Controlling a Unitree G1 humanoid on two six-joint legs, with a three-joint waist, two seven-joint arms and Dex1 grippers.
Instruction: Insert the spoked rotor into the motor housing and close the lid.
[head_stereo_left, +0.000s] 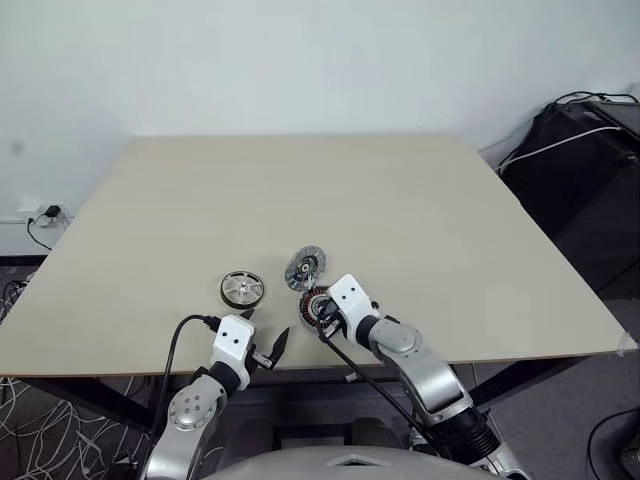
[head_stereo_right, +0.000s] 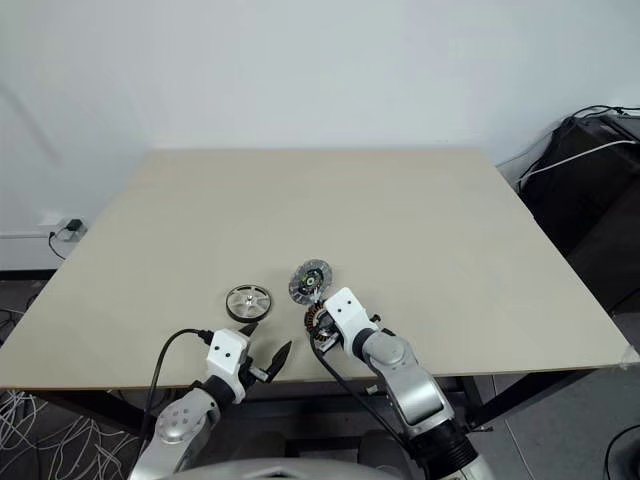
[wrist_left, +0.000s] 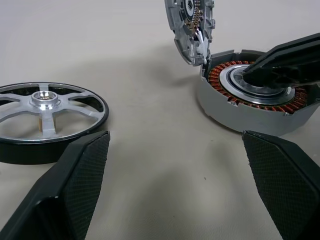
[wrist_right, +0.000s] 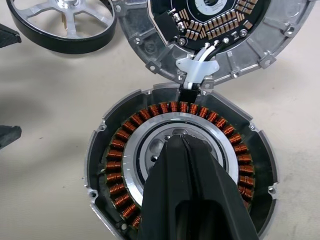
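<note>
The shiny silver spoked rotor with its dark rim (wrist_left: 47, 117) lies flat on the beige table (head_stereo_left: 400, 210), just ahead of the wide-open left gripper (head_stereo_left: 266, 336). The right gripper (wrist_right: 186, 150), fingers pressed together, rests its tip on the hub of the round grey motor housing ringed with copper windings (wrist_right: 125, 150), whose ribbed grey metal lid (wrist_left: 192, 27) stands tipped up behind. That rotor looks rigid, light and slick, so I'd pinch it across the rim.

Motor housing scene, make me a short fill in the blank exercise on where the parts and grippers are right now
1. The right gripper is ____ and rests on the motor housing hub.
2. The lid stands ____ behind the housing.
3. The spoked rotor lies on the ____.
4. The left gripper is ____.

Missing: shut; open; table; open
</note>
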